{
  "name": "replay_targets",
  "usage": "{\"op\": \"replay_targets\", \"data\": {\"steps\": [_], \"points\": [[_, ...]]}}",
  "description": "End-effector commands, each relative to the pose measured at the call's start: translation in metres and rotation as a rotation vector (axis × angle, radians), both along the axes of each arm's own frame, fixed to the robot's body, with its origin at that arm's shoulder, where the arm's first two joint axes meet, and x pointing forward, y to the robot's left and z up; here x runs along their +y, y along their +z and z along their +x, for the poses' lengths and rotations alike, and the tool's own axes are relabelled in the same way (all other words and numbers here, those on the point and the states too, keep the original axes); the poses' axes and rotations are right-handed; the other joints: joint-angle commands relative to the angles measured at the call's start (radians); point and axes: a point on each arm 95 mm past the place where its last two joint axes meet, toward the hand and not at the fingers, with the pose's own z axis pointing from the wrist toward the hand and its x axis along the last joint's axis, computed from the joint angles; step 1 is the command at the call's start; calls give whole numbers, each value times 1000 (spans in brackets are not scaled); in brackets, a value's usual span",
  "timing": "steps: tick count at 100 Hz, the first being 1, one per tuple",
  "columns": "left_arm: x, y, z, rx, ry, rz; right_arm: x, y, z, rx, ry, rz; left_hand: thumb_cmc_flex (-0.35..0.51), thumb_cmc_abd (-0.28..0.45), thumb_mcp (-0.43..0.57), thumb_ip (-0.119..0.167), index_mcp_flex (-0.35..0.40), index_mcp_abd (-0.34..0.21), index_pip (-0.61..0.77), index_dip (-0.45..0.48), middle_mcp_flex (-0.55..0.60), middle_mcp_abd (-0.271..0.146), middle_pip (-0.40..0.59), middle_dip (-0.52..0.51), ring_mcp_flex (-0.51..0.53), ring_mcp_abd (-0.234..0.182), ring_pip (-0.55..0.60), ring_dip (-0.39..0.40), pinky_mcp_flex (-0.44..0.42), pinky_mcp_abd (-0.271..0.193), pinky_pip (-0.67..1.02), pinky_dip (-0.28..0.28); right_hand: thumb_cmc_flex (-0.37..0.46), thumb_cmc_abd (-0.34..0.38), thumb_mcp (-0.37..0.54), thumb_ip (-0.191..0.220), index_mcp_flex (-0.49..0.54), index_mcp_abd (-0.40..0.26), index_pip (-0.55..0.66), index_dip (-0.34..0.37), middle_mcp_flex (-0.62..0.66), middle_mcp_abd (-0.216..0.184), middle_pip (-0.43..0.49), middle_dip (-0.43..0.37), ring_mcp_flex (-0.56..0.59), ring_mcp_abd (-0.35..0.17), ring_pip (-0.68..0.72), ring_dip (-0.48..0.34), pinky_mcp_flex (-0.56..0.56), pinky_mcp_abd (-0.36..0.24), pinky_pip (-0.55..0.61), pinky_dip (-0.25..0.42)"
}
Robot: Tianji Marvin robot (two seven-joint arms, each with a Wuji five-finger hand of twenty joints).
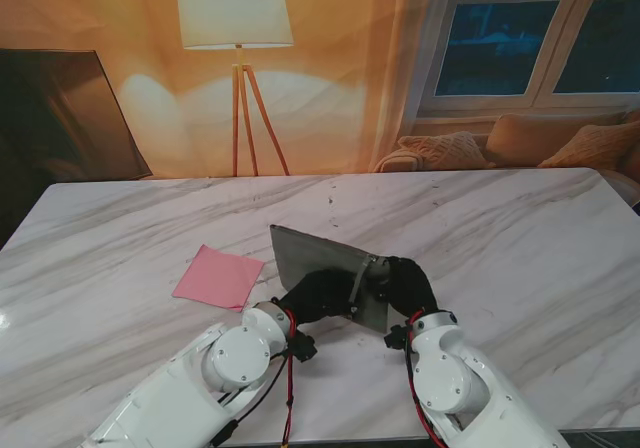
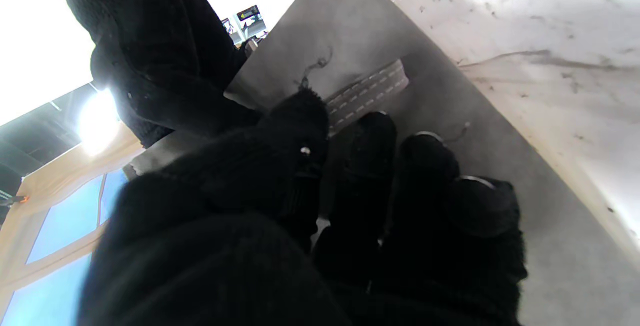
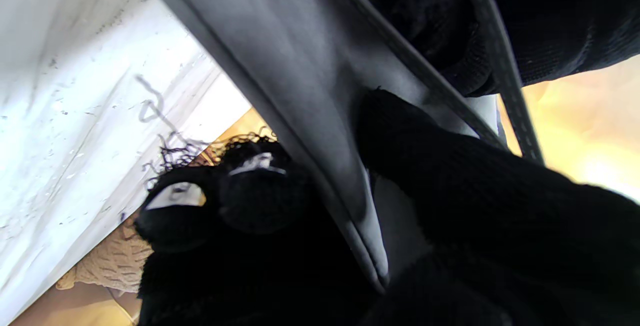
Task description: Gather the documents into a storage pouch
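Observation:
A flat grey pouch (image 1: 305, 253) is held tilted above the marble table (image 1: 520, 238) just in front of me, its far corner raised off the top. My right hand (image 1: 405, 280), in a black glove, pinches the pouch's near right edge (image 3: 310, 130) between thumb and fingers. My left hand (image 1: 318, 293) reaches in at the same end, its curled fingers (image 2: 370, 135) pressing the pouch's grey face (image 2: 350, 30) beside a stitched tab (image 2: 367, 93). A pink sheet (image 1: 218, 276) lies flat on the table left of the pouch, untouched.
The marble table stretches wide on both sides and beyond the pouch. Behind it are a floor lamp (image 1: 237, 28), a dark screen (image 1: 60, 118) at the far left and cushions (image 1: 560, 140) under a window at the far right.

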Motion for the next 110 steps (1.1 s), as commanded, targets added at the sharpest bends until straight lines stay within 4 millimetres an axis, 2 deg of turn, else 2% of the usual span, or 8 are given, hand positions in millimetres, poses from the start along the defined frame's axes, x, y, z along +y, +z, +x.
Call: {"op": "replay_targets", "data": {"steps": [1,22,30,42,57,77,81,110], "points": [[-1,2,-4,11,-9,-12,2,-2,-2,22,7,-2,76,28,-12,7,36,-40,-7,-17,-1,-11,-53,17,-42,95,-34,-21,-42,-84,-26,-15,92,112,20,28,119,-73,165,22,-17,62,23,-12,53,-105,52,-10,14,-26,78,-9],[9,11,-7,3,20,-29,-1,-1,-1,16,16,-6,174,103,-91,6,29,-38,72,86,-4,-5,-98,15,-85,115,-82,-42,-97,-83,-62,1,97,87,41,26,183,-88,190,50,-9,57,19,-10,32,-98,41,-12,-8,-21,52,-17],[16,16,-6,-21,36,-22,-3,0,-1,15,19,-7,182,117,-109,11,17,-38,93,155,49,4,-81,7,-58,129,-79,-49,-77,-73,-53,8,96,73,60,18,214,-90,188,106,-3,52,12,-3,25,-94,27,-11,-19,-13,29,-18],[26,25,-4,-72,52,3,-6,0,-1,25,22,1,143,151,-119,34,0,-47,93,222,97,58,165,-31,57,132,46,-3,26,-55,27,31,99,56,72,17,244,-87,184,146,4,52,7,1,18,-89,11,-12,-28,-9,10,-20],[38,37,1,-131,67,40,-9,0,0,46,25,24,123,161,-139,41,-26,-59,101,254,154,26,344,-28,196,97,192,46,164,-50,144,46,99,41,87,15,265,-82,179,167,9,54,1,0,18,-87,7,-12,-28,-7,7,-20],[53,49,9,-184,100,89,-12,-1,1,62,44,44,112,175,-160,45,-39,-74,104,254,221,3,463,-52,338,33,318,35,330,-67,280,-49,100,23,104,11,295,-79,151,225,16,51,-13,1,23,-78,5,-8,-19,12,3,-16],[56,51,10,-194,110,96,-12,-1,1,63,48,43,118,181,-176,53,-38,-77,103,262,225,0,472,-49,348,25,333,24,341,-73,307,-100,99,20,106,10,299,-80,150,229,18,49,-15,1,25,-80,5,-8,-18,12,2,-16],[81,66,15,-255,172,167,-14,-2,1,81,69,61,118,185,-181,59,-39,-83,100,272,229,-6,483,-41,366,7,352,26,373,-88,330,-124,100,6,117,8,317,-80,145,246,25,45,-25,4,28,-82,2,-7,-8,16,-3,-16]]}}
